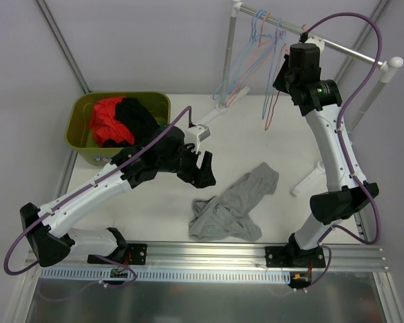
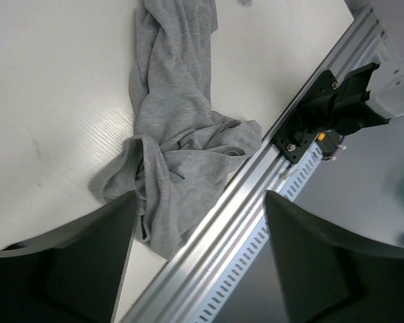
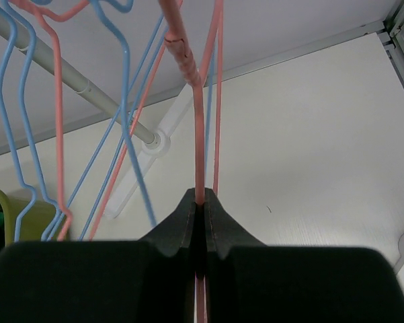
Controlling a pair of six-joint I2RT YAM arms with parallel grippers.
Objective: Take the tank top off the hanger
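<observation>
tank top: the grey tank top (image 1: 232,205) lay crumpled on the bench (image 1: 141,208), lower centre of the top view, touching no hanger.
left gripper: the left gripper (image 1: 203,171) hung just over the garment's left end, jaws apart with nothing between them; its wrist view showed only cloth lying below the gap.
right gripper: the right gripper (image 3: 200,202) was pinched shut on the pink hanger (image 3: 196,114), up by the rail (image 1: 353,49) at upper right.
done: the shirt was off the hanger and down on the bench.
left: probably just freeing the hanger and backing both arms away.
</observation>
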